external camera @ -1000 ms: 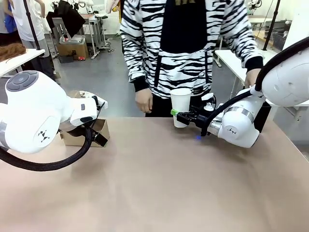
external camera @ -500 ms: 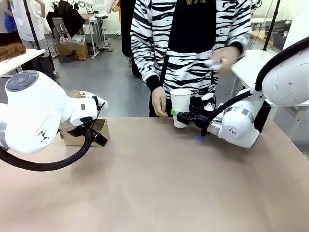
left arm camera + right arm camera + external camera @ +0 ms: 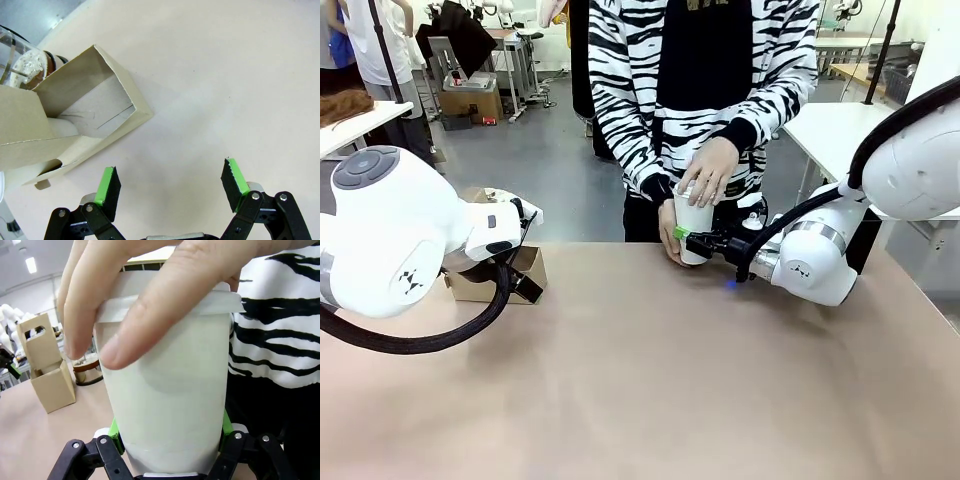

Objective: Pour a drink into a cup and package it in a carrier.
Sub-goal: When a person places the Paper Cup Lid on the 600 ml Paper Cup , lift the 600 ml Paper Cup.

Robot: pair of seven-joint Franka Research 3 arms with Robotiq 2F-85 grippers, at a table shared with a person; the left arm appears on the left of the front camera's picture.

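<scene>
A white paper cup [image 3: 695, 228] stands upright at the table's far edge, and my right gripper [image 3: 688, 238] is shut on its lower half. The person holds the cup's base with one hand [image 3: 669, 238], while the other hand [image 3: 708, 172] presses down on its top. In the right wrist view the cup [image 3: 170, 390] sits between my green pads [image 3: 115, 434], with fingers spread over a white lid [image 3: 227, 299]. The brown cardboard carrier [image 3: 525, 275] sits at the left, partly behind my left arm. My left gripper [image 3: 171, 182] hangs open beside the carrier [image 3: 90, 107], holding nothing.
A clear round container with a brown rim [image 3: 22, 60] stands right behind the carrier, also visible past the carrier [image 3: 47, 370] as a container [image 3: 87, 371]. A white side table [image 3: 825, 130] stands at the far right. Bare tan tabletop [image 3: 650, 380] lies between the arms.
The person's free hand has come over to the cup and now presses a lid on it, and the other hand has closed around its base. Neither arm has moved.
</scene>
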